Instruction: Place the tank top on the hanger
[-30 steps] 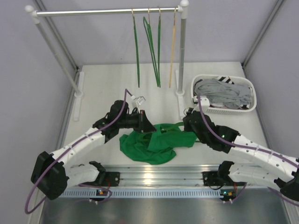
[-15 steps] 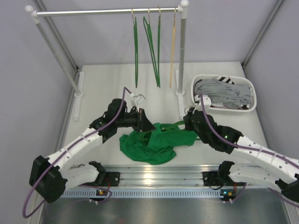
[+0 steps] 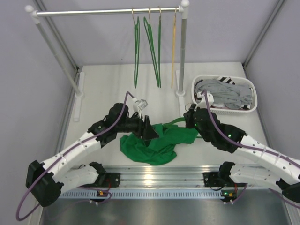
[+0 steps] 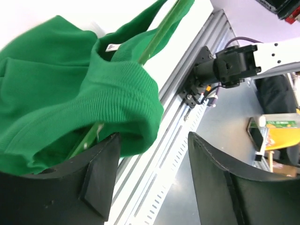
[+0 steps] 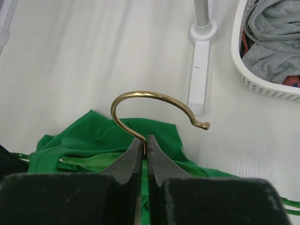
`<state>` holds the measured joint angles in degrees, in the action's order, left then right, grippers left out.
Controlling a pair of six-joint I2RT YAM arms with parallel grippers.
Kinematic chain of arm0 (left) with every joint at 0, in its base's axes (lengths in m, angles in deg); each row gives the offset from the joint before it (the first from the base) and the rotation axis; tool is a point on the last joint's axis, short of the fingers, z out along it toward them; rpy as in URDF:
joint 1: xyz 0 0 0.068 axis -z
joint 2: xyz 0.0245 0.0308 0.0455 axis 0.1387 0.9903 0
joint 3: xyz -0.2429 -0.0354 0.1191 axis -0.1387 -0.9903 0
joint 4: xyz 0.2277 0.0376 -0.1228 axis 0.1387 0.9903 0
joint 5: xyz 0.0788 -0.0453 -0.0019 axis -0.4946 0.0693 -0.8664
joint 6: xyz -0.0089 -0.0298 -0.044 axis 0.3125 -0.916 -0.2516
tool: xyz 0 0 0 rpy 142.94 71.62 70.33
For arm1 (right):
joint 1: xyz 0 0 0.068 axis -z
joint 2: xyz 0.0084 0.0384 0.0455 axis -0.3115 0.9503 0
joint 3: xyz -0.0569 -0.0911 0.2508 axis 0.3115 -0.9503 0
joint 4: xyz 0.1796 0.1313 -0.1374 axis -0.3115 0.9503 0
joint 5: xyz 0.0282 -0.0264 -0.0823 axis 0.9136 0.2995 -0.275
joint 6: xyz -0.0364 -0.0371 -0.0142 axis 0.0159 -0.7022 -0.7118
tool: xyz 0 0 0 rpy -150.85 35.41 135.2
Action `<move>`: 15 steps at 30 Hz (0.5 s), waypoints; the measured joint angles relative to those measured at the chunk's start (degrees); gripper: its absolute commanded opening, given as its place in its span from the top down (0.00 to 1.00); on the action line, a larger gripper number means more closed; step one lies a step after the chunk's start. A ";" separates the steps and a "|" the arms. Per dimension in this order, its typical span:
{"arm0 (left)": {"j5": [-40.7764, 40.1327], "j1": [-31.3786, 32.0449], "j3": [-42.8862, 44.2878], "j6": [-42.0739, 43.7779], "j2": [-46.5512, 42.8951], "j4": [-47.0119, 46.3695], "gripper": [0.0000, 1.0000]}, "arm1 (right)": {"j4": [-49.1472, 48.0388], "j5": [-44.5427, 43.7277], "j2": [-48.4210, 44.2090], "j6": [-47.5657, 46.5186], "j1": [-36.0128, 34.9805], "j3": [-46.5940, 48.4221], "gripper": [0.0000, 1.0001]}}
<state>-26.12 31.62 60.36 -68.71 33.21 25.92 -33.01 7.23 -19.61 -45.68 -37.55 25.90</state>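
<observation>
The bright green fabric tank top (image 3: 157, 143) is bunched on the table (image 3: 103, 84) between the arms. It is draped along the left-to-right axis of the thin green triangular hanger (image 4: 164, 28), whose metal hook is clamped in the closed right end effector (image 5: 143, 145). The nearer left end effector (image 4: 152, 140), closed a second earlier, is now parted, with nothing gripped.

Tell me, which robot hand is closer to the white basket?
Right. The right gripper is just beside the white basket, shut on the hanger hook; the left gripper is farther off, across the tank top.
</observation>
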 measured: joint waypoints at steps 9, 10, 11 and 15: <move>-5.84 0.00 4.48 3.91 -8.15 5.31 0.37 | 0.22 1.73 -1.07 -0.74 0.00 0.17 1.00; -6.49 0.00 5.25 4.70 -9.20 5.57 0.37 | 0.22 2.21 -1.27 -0.92 0.00 0.17 1.00; -7.10 0.00 6.05 5.51 -9.88 5.88 0.37 | 0.20 2.80 -1.51 -1.20 0.00 0.17 1.00; -8.83 0.00 9.38 9.03 -10.10 7.28 0.36 | 0.28 4.83 -2.21 -2.36 0.00 0.20 1.00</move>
<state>-34.95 31.62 69.74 -59.68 23.12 33.20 -32.72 12.06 -21.82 -48.04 -37.55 26.10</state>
